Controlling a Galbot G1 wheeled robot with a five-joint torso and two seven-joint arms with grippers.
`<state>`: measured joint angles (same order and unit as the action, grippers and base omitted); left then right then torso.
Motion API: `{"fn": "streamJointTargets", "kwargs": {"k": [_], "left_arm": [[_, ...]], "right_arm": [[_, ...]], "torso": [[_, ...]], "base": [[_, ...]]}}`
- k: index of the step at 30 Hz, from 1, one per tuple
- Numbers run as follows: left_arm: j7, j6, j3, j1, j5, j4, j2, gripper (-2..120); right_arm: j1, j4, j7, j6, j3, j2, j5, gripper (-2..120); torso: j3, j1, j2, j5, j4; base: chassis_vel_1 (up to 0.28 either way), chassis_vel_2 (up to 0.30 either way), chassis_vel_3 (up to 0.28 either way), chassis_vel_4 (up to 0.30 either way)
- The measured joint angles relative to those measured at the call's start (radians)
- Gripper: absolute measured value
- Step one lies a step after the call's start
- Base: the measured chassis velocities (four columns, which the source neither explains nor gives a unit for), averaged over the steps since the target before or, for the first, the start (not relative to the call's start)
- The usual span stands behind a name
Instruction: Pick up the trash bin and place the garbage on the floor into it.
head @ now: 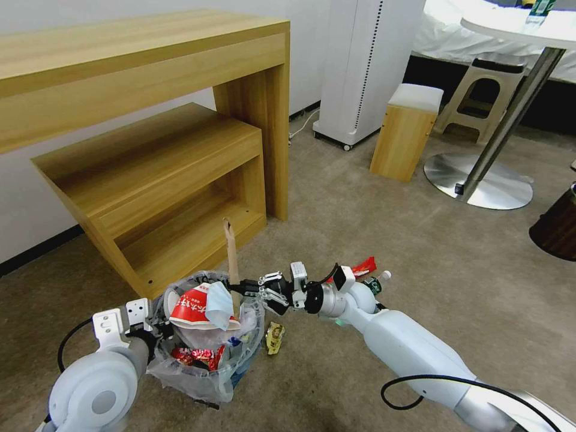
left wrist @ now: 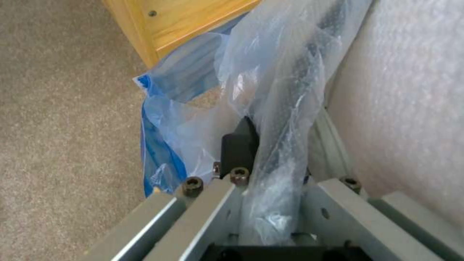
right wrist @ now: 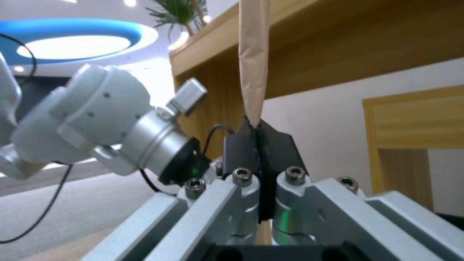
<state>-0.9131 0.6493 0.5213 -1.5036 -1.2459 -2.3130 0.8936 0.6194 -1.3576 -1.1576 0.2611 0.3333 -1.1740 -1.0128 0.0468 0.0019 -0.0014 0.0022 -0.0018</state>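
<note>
Nearest the robot, on the left, gripping the bin (head: 207,354) by its rim with the left gripper (head: 157,327), jaws clamped on the rim and its crinkly liner (left wrist: 270,119), bin resting on the floor (head: 372,204) and already heaped with litter. Just over the rim's far side, pinching a stick (head: 231,255) in the right gripper (head: 257,288), jaws shut tight on its lower end, stick standing nearly upright beside the cup (head: 195,309) and mask (head: 219,303).

For doing this step well: probably carrying the stick fully over the opening, tilting it so the long end leans inward, lowering before parting the jaws, and holding the bin level so the heap is not spilling.

Counting, near to far: one bin; inside it, one cup, one mask, a few red wrappers (head: 195,355), number hard to tell; one stick in the jaws. Lying on the floor just beside the bin, one yellowish packet (head: 275,338); beyond the right wrist, one red wrapper (head: 364,267) and one small bottle (head: 377,283), both awaiting pickup. Standing farther back, one wooden desk (head: 138,54).
</note>
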Motion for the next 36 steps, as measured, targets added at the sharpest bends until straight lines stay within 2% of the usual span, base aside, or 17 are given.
{"fn": "streamJointTargets", "kwargs": {"k": [18, 29, 36], "left_arm": [[0.001, -0.002, 0.009, -0.009, -0.013, -0.023, 0.000, 0], [0.001, -0.003, 0.012, -0.011, -0.009, -0.025, 0.001, 0], [0.000, -0.003, 0.011, -0.010, -0.009, -0.026, 0.001, 0]], "right_arm": [[-0.014, 0.088, -0.017, 0.026, 0.076, -0.093, 0.044, 0], [-0.004, 0.083, -0.091, 0.015, 0.045, -0.048, 0.115, 0], [-0.001, 0.111, -0.085, 0.020, 0.024, -0.044, 0.165, 0]], "torso": [[0.000, 0.000, 0.000, 0.0000, 0.0000], [0.000, 0.000, 0.000, 0.0001, 0.0000], [0.000, 0.000, 0.000, 0.0001, -0.0001]], "base": [[0.000, 0.000, 0.000, 0.000], [0.000, 0.000, 0.000, 0.000], [0.000, 0.000, 0.000, 0.000]]}}
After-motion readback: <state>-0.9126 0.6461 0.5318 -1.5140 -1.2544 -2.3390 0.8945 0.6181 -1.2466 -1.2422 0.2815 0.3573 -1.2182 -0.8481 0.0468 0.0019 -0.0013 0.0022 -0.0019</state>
